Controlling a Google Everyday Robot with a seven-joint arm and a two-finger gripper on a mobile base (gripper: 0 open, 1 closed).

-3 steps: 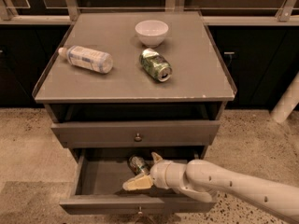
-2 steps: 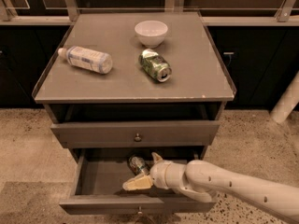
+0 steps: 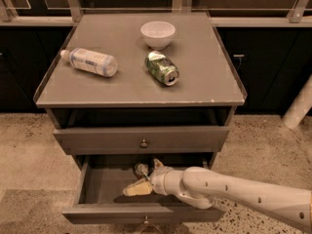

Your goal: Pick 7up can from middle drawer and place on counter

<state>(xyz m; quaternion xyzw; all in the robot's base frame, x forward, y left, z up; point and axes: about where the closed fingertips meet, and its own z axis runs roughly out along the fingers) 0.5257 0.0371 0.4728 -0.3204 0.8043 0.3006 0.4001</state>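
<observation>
Gripper (image 3: 141,176), reaching in from 4 o'clock, has its fingers spread either side of the 7up can (image 3: 141,169), at 12 o'clock in the pulled-out middle drawer (image 3: 100,185); counter (image 3: 122,84) above.

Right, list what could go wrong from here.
1. The gripper is deep in the middle drawer by the 7up can, close under the drawer above; lifting straight up could hit it.
2. The can is mostly hidden, so the grip may be poor.
3. On the counter, the dented can and white bowl crowd the middle; a placement could knock them.
</observation>
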